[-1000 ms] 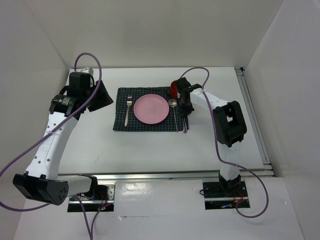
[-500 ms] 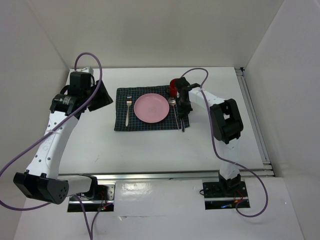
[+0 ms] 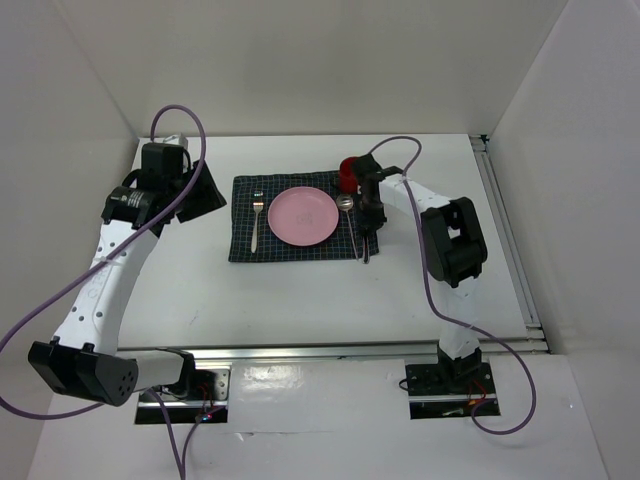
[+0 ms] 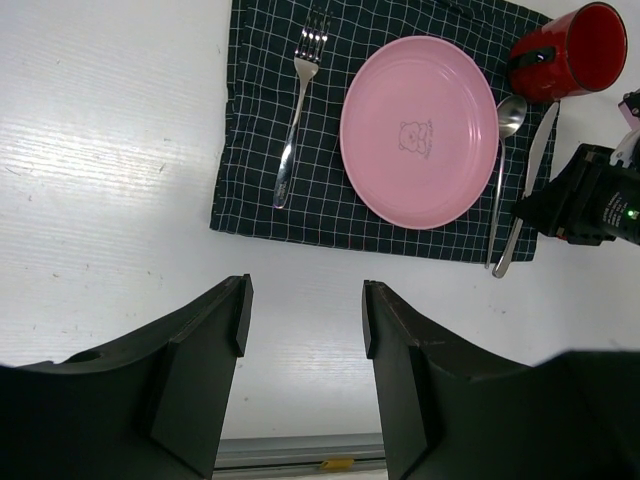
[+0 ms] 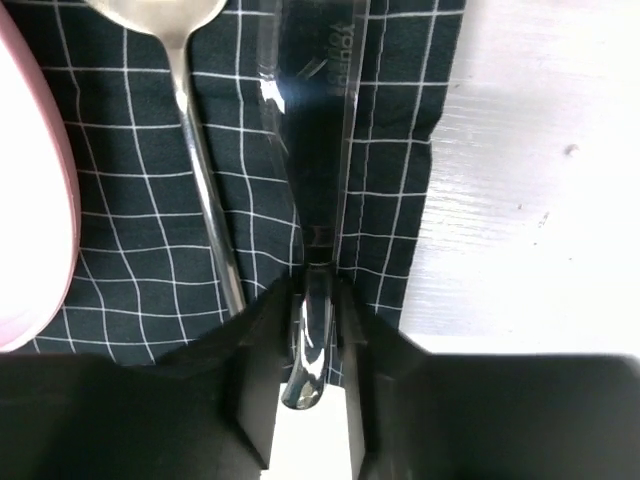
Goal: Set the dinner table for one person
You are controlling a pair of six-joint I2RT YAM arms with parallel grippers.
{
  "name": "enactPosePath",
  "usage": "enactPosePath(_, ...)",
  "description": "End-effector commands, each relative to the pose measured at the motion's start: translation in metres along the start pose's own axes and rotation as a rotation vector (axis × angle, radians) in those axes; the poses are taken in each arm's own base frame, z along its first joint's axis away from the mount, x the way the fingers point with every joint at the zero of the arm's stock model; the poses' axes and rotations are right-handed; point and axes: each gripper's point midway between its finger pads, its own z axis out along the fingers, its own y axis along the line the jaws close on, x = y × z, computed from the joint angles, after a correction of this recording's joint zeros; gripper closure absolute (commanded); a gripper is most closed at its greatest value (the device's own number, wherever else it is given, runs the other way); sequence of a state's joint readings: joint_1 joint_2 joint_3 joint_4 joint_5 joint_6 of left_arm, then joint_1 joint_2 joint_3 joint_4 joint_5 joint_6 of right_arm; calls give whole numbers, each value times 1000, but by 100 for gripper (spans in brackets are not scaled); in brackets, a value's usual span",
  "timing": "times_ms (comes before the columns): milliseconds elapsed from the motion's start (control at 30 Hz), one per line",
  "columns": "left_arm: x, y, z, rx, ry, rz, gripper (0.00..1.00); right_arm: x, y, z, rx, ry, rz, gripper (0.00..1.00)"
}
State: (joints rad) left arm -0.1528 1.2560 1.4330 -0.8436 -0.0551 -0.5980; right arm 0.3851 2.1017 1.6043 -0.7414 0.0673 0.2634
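Right, my right arm reaches out from its base, elbow high, wrist bent straight down over the right edge of the checked placemat (image 4: 250,120). My right gripper (image 5: 315,295) has its fingers close on either side of the knife (image 5: 315,130) handle; whether they pinch it, I cannot tell. My left arm stretches up the left side, left gripper (image 4: 305,300) held above the dinner table (image 3: 300,290), jaws wide, holding nothing. From the right wrist, the spoon (image 4: 503,150) bowl is cut off at the top and the pink plate (image 4: 418,130) is only a sliver. The red mug (image 4: 570,50) stands at the placemat's far right corner, and the fork (image 4: 295,110) lies left of the plate.
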Motion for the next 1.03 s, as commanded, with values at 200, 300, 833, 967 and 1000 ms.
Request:
enactPosePath(200, -15, -3, -5, 15, -60, 13, 36, -39, 0, -51, -22, -170, 64, 29)
enactPosePath(300, -14, -5, -5, 23, -55, 13, 36, -48, -2, -85, -24, -220, 69, 27)
enactPosePath(833, -30, -24, -11, 85, -62, 14, 36, 15, -170, -250, 352, -469, 604, 0)
enactPosePath(967, -31, -22, -11, 77, -67, 14, 36, 39, -188, -256, 367, -500, 669, 0)
enactPosePath(1000, -31, -22, -11, 77, -67, 14, 36, 39, -189, -256, 355, -513, 660, 0)
